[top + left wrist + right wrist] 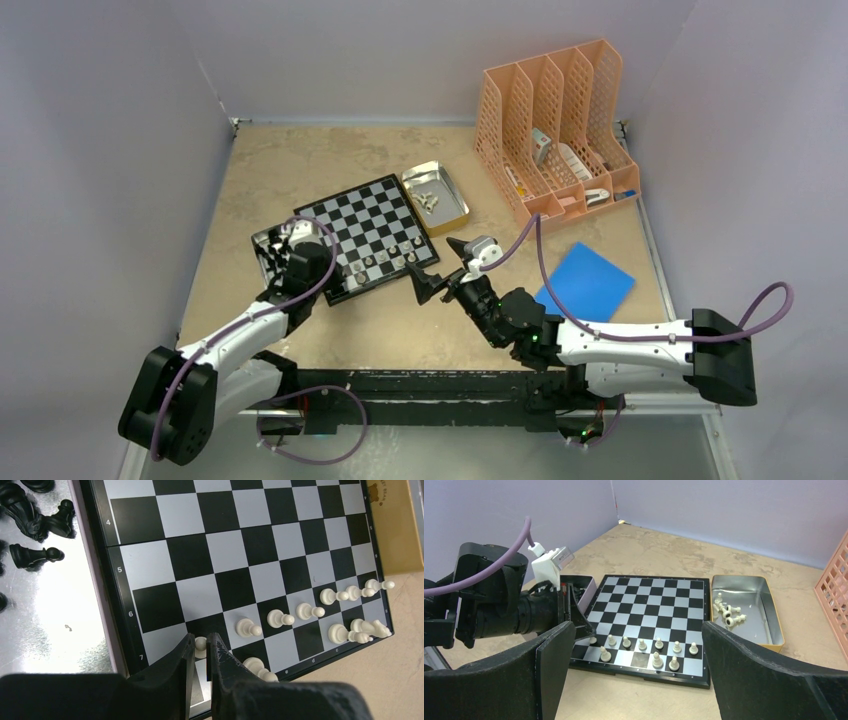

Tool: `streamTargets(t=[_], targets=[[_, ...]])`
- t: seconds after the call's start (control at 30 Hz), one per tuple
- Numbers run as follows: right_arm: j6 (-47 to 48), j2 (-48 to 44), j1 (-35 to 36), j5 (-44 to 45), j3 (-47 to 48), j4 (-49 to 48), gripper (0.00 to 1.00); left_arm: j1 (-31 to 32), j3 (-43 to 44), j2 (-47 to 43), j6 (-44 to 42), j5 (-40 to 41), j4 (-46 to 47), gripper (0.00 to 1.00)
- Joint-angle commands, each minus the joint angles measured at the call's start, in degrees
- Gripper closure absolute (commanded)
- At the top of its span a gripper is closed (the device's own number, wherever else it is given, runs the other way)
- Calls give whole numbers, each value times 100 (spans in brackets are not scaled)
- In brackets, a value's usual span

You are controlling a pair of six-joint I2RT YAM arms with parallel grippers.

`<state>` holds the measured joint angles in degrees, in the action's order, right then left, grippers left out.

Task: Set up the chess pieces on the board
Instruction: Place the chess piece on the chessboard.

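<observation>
My left gripper (pixel 200 639) straddles a pale pawn (pixel 200 649), pinched or not I cannot tell, while my right gripper (pixel 636 630) gapes empty; I judge it light, slick, best held mid-stem.

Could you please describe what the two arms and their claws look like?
The left arm and right arm have white shells and black joints. A purple cable loops along each to a small white wrist box. The left claw and right claw have matte black, flat fingers.
</observation>
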<state>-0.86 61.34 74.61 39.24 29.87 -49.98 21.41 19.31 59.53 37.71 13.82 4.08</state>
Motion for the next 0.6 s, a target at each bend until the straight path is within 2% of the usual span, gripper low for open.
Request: streamTargets(t=[0.0, 0.57], targets=[[58, -177, 19, -11, 222, -202, 1, 22, -112, -91, -60, -23, 330, 86], [213, -231, 18, 22, 194, -195, 1, 25, -99, -54, -153, -96, 455, 85]])
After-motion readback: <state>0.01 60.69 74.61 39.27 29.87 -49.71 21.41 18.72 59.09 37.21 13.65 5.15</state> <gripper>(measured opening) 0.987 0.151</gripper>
